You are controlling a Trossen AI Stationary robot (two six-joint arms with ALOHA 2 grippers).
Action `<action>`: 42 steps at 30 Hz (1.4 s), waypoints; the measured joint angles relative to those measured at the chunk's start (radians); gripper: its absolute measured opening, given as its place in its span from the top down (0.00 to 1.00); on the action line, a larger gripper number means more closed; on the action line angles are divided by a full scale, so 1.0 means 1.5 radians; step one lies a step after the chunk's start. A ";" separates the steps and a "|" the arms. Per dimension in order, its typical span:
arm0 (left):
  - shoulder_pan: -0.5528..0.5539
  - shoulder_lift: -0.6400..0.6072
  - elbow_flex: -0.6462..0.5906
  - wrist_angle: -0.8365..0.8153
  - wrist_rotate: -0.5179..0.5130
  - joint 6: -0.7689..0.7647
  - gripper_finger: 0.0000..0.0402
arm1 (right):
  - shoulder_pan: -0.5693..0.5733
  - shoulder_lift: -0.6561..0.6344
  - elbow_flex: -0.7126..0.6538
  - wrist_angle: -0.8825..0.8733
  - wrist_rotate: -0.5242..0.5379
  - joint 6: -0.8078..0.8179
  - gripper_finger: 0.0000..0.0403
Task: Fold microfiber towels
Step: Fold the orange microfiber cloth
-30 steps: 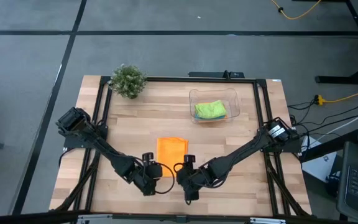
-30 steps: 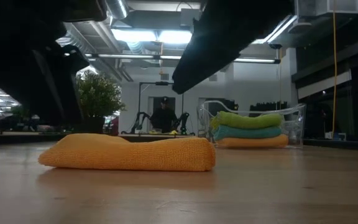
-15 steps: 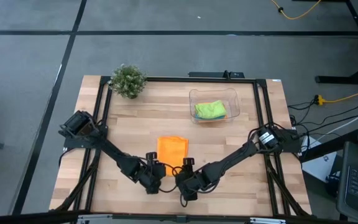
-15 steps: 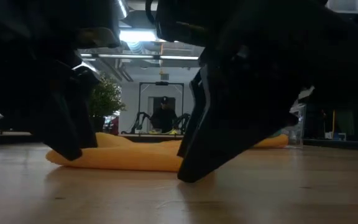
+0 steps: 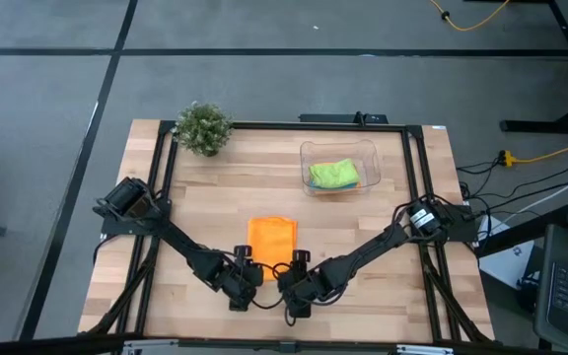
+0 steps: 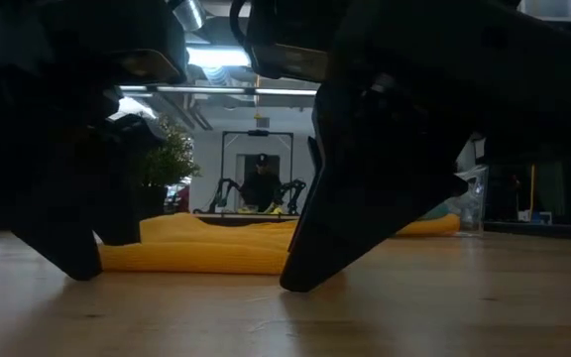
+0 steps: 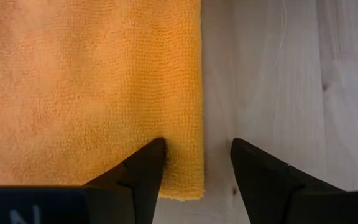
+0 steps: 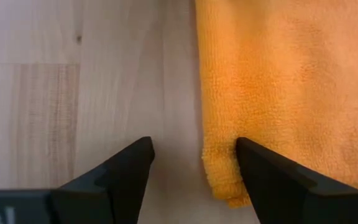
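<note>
Now my left gripper (image 7: 194, 165) and right gripper (image 8: 194, 165), both open and empty, straddle the orange towel's (image 5: 272, 240) near corners on the table (image 5: 392, 212). Closing shallow might pinch only one layer.

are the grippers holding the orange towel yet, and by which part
Nothing held yet: left gripper and right gripper stand open, each straddling a near corner of the orange towel.

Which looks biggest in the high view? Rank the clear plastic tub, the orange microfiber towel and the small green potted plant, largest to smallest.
1. Clear plastic tub, widest outline.
2. and 3. Orange microfiber towel and small green potted plant: their areas look too alike to rank, and the taller plant's top sits nearer the camera.
</note>
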 joint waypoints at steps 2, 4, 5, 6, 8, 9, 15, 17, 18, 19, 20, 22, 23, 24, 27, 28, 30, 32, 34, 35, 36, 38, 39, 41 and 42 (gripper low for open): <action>0.000 0.004 0.000 0.000 -0.002 0.000 0.54 | 0.000 0.000 0.000 -0.001 0.000 0.000 0.41; 0.001 0.008 0.000 -0.005 -0.002 -0.002 0.54 | 0.000 0.000 0.000 -0.002 -0.002 -0.001 0.43; 0.000 0.011 0.000 -0.006 -0.003 -0.002 0.54 | 0.000 0.000 0.000 -0.002 -0.002 -0.001 0.45; 0.000 0.015 0.000 -0.009 -0.004 -0.004 0.55 | 0.000 0.000 -0.001 -0.002 -0.002 -0.001 0.48; 0.000 0.021 0.001 -0.010 -0.007 -0.015 0.57 | 0.000 0.001 -0.001 -0.001 -0.002 -0.001 0.53; 0.000 0.024 0.002 -0.010 -0.007 -0.019 0.59 | 0.000 0.001 -0.001 0.000 -0.003 0.000 0.56; -0.001 0.031 0.003 -0.005 -0.016 -0.042 0.77 | 0.000 0.001 -0.001 -0.001 0.008 0.032 0.76; -0.001 0.032 0.003 -0.005 -0.021 -0.054 0.85 | -0.001 0.001 -0.001 -0.003 0.011 0.036 0.83; -0.002 0.032 0.002 -0.007 -0.022 -0.060 0.89 | -0.001 0.001 -0.001 -0.004 0.011 0.036 0.87; -0.004 0.032 0.002 -0.009 -0.022 -0.069 0.94 | -0.001 0.001 -0.001 -0.006 0.011 0.037 0.91; -0.006 0.032 0.002 -0.011 -0.023 -0.076 0.97 | -0.002 0.001 -0.002 -0.007 0.008 0.037 0.95; -0.009 0.030 0.002 -0.012 -0.019 -0.096 0.98 | -0.002 0.001 -0.001 -0.008 -0.010 0.042 0.97; -0.011 0.028 0.003 -0.014 -0.009 -0.107 0.99 | -0.003 0.000 -0.001 -0.009 -0.022 0.056 0.97; -0.012 0.023 0.006 -0.018 0.002 -0.118 0.99 | -0.004 -0.003 -0.001 -0.010 -0.038 0.072 0.97; -0.022 0.004 0.019 -0.024 0.039 -0.149 1.00 | -0.001 -0.016 -0.001 -0.004 -0.085 0.102 0.99; -0.026 -0.002 0.024 -0.023 0.056 -0.158 1.00 | 0.003 -0.021 -0.002 0.002 -0.097 0.107 0.99; -0.028 -0.016 0.038 -0.018 0.081 -0.171 1.00 | 0.008 -0.036 -0.003 0.000 -0.127 0.122 0.99; -0.029 -0.032 0.050 -0.021 0.106 -0.189 1.00 | 0.010 -0.057 -0.003 -0.006 -0.164 0.140 0.99; -0.034 -0.031 0.069 -0.021 0.138 -0.206 1.00 | 0.013 -0.072 -0.002 0.003 -0.198 0.161 0.99; -0.036 -0.031 0.079 -0.021 0.151 -0.211 1.00 | 0.016 -0.076 -0.002 0.007 -0.213 0.172 0.99; -0.036 -0.031 0.092 -0.022 0.163 -0.212 1.00 | 0.018 -0.079 -0.002 0.007 -0.229 0.179 1.00; -0.036 -0.031 0.113 -0.022 0.184 -0.212 1.00 | 0.023 -0.086 -0.002 0.011 -0.245 0.195 1.00; -0.037 -0.031 0.123 -0.023 0.194 -0.213 1.00 | 0.025 -0.090 -0.002 0.016 -0.253 0.202 1.00; -0.038 -0.031 0.143 -0.025 0.206 -0.213 1.00 | 0.026 -0.099 -0.001 0.016 -0.270 0.214 1.00; -0.038 -0.031 0.154 -0.030 0.209 -0.213 1.00 | 0.027 -0.103 -0.001 0.014 -0.275 0.218 1.00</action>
